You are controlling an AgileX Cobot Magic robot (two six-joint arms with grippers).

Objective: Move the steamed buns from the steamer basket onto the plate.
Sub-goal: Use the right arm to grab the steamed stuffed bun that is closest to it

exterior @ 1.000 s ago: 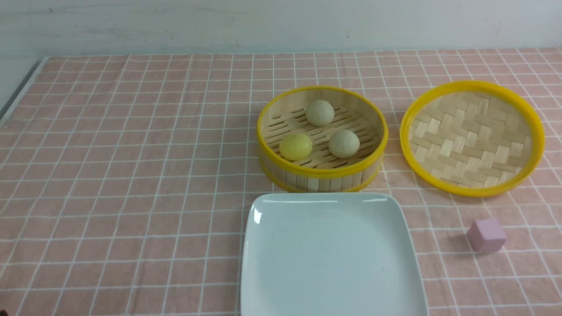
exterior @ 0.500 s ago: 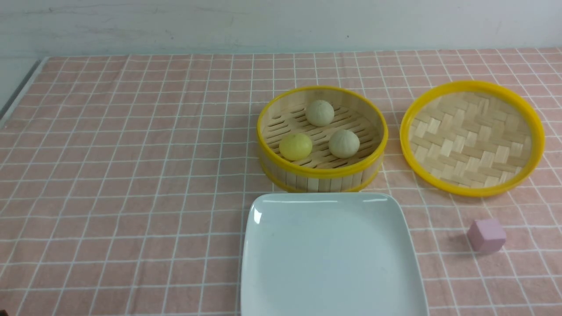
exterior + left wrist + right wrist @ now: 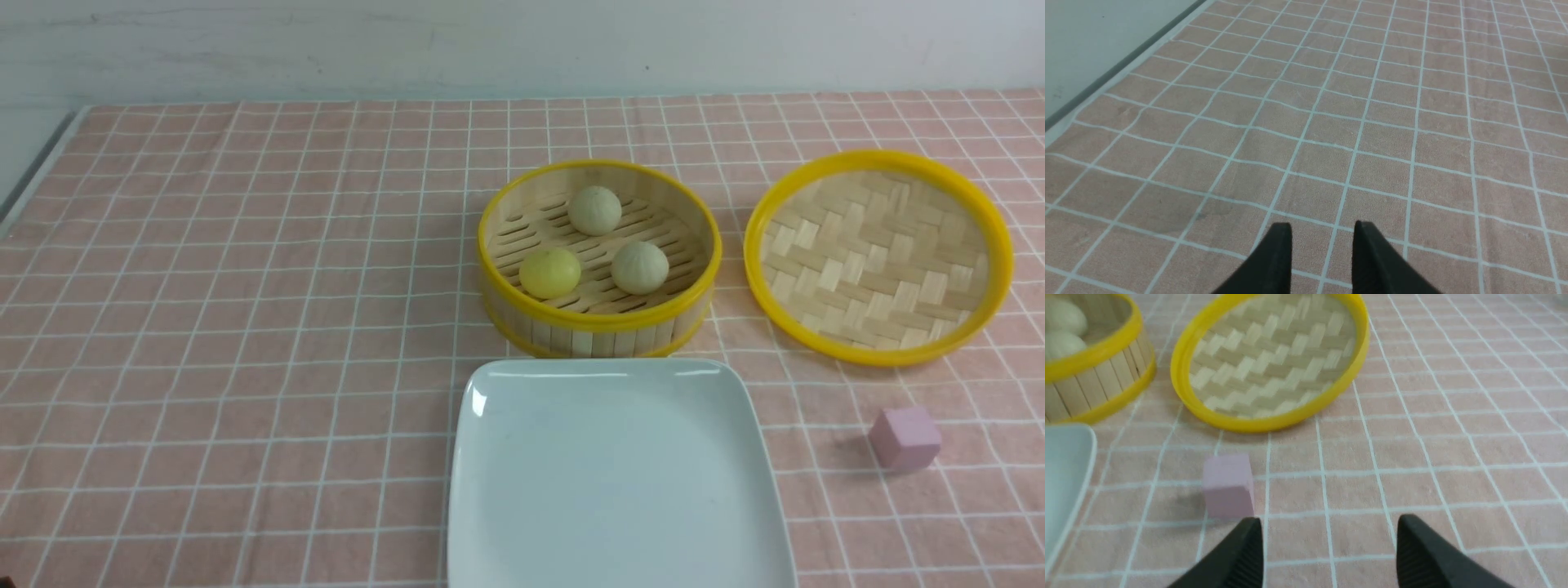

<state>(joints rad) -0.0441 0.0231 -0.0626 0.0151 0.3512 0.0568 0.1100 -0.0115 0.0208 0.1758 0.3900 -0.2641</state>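
three steamed buns [image 3: 639, 267] sit in the steamer basket [image 3: 600, 327] and none on the plate [image 3: 612, 490]; by my reading the task stands at its first step, the reach for a first bun. in the front view, inside the basket, the far beige bun [image 3: 594, 210] lies toward 12 o'clock, the near beige bun [image 3: 639, 267] toward 4 o'clock and the yellow bun [image 3: 550, 273] toward 8 o'clock; all three are apart from one another. the plate lies at 6 o'clock from the basket, its far edge just beside the basket wall; a woven lid [image 3: 878, 257] lies flat at 3 o'clock from the basket; a pink cube [image 3: 904, 438] stands at 3 o'clock from the plate, apart from it.

neither arm shows in the front view. the left end effector [image 3: 1323, 228] hangs over the bare checked cloth [image 3: 1306, 122] of the bench [image 3: 204, 343], jaws parted by a modest gap, nothing between them; the right end effector [image 3: 1329, 524] has its jaws spread wide and empty, with the cube just ahead of one finger and the lid and part of the basket beyond.

the next move, as i judge it, calls for one arm, likely the right since it looks nearer, to come over the basket rim from above, straddle one bun and close gently, as the dough looks soft; then lift clear of the wall before swinging toward 6 o'clock to the plate, passing clear of cube and lid.
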